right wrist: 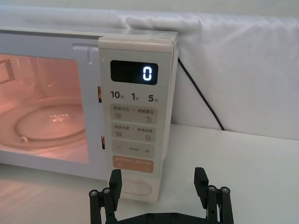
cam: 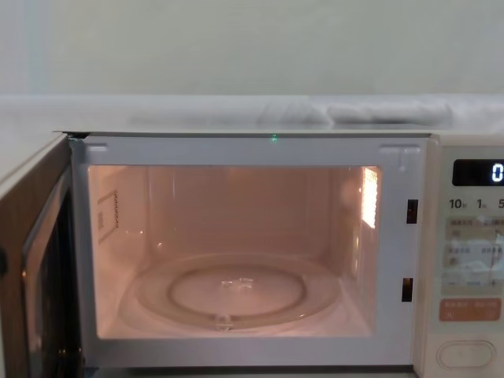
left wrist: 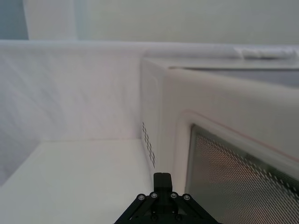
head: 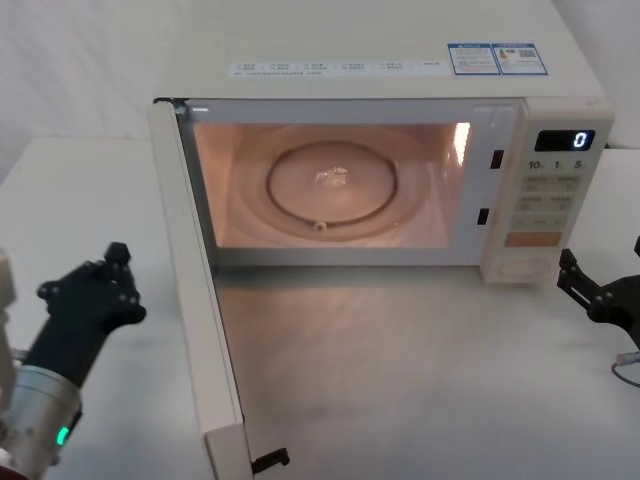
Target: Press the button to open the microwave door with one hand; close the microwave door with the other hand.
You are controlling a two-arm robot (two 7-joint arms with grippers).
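Microwave door (head: 195, 290): swung fully open, at 9 o'clock of the cavity. Our left gripper (head: 100, 290), outside it, clenched, holding nothing; a glancing push could skid off. Right gripper (head: 598, 292) spread, empty, near the button (head: 520, 267); could re-press.

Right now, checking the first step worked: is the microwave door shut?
No, the microwave door stands swung wide open, leaving the lit cavity and glass turntable exposed.

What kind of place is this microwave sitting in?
Likely a robot test bench rather than a home kitchen: the open microwave sits alone on a plain white table, white sheeting hangs behind it, and two black grippers wait nearby.
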